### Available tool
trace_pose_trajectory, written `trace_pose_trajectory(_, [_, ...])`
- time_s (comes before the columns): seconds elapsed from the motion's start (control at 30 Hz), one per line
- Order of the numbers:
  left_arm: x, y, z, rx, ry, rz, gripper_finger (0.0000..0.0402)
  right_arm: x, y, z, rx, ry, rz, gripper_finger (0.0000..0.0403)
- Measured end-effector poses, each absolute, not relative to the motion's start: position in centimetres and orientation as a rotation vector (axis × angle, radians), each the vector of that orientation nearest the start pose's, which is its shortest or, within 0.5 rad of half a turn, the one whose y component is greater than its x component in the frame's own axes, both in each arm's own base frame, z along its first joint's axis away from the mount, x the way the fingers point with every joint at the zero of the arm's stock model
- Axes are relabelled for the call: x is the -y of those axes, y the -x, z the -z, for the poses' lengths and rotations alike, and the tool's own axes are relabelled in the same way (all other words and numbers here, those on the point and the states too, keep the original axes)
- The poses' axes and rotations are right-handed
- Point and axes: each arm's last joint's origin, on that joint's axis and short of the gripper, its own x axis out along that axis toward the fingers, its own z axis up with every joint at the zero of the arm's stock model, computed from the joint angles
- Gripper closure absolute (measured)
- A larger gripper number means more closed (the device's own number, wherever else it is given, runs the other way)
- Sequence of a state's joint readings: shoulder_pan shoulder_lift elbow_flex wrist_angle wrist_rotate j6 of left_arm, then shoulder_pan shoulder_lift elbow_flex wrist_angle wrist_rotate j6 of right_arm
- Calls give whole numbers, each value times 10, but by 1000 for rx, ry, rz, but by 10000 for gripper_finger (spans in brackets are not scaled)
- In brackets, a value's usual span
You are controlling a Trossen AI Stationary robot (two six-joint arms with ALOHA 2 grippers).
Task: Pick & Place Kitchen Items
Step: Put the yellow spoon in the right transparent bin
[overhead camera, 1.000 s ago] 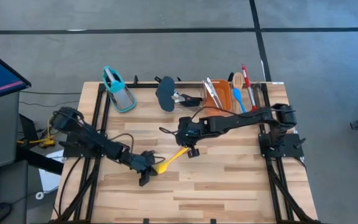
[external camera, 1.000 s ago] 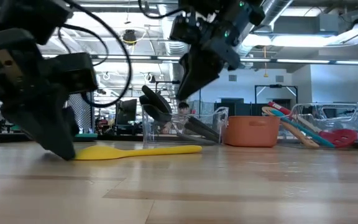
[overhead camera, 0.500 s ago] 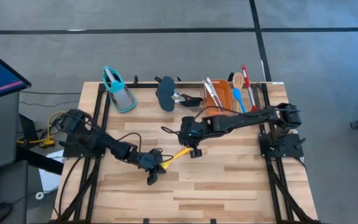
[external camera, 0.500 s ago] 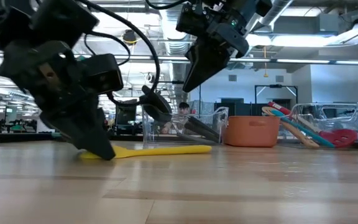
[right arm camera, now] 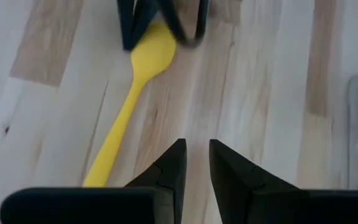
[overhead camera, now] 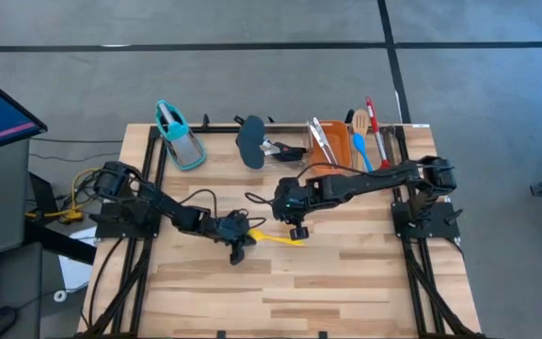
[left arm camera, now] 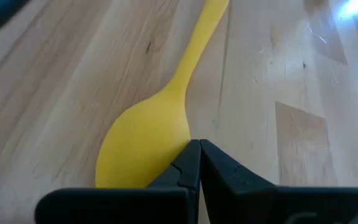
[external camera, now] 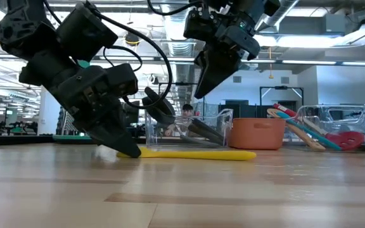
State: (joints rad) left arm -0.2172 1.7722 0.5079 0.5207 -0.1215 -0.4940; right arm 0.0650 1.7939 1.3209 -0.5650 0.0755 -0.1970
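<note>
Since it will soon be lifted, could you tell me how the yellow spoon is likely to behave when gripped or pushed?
The yellow spoon looks slim, so probably light. It lies flat on the table, so a push should slide or pivot it, not roll it. Its smooth bowl may slip from the shut left gripper.

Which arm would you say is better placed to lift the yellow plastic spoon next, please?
Left, probably: the left pincer is down at the table on the yellow plastic spoon's bowl, fingers together, while the right pincer hangs above the handle.

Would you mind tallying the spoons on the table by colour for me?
Yellow spoon: 1
Blue spoon: 1
Red spoon: 1
Wooden spoon: 1
Total: 4
</note>
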Motion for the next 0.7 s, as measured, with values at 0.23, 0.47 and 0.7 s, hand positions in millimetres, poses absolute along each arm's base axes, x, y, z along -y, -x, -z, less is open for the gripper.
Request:
trace_pose_trajectory(0.23, [53, -261, -97, -747, 263, -135, 400, -22, -366, -216, -1109, 210, -72, 350])
trace_pose_trajectory(0.47, [49, -261, -98, -739, 266, -156, 400, -22, -366, -216, -1108, 201, -68, 376])
trace_pose_trajectory(0.7, [50, -260, -123, -639, 253, -114, 400, -22, -364, -215, -1131, 172, -50, 401])
